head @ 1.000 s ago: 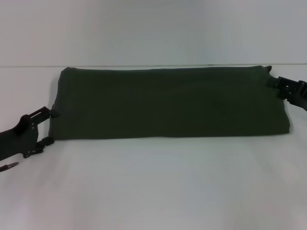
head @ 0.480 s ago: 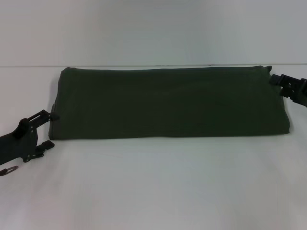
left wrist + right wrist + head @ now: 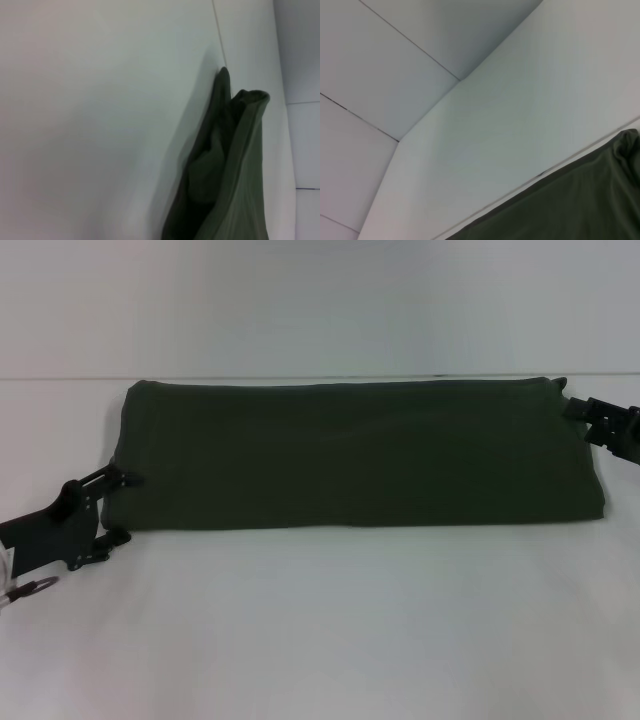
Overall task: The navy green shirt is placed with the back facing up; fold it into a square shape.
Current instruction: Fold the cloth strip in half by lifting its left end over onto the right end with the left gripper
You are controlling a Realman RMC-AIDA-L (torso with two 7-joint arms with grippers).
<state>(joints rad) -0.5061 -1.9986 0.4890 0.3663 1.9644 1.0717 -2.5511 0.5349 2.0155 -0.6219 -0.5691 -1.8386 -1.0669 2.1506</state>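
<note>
The navy green shirt (image 3: 360, 455) lies on the white table (image 3: 320, 630), folded into a long flat band running left to right. Its plain side faces up. My left gripper (image 3: 122, 507) is open at the band's left end, with one finger (image 3: 125, 479) touching the edge and the other near the front corner. The left wrist view shows that layered end (image 3: 235, 165) up close. My right gripper (image 3: 580, 408) is at the band's far right corner, beside the cloth. The right wrist view shows the shirt's far edge (image 3: 570, 210).
A pale wall rises behind the table's far edge (image 3: 320, 375), just beyond the shirt. Bare white tabletop stretches in front of the shirt. A small ring-shaped part (image 3: 40, 586) hangs by my left arm.
My left gripper has moved right, so its fingers now reach the shirt's left end. My right gripper has drawn back slightly to the right from the far corner.
</note>
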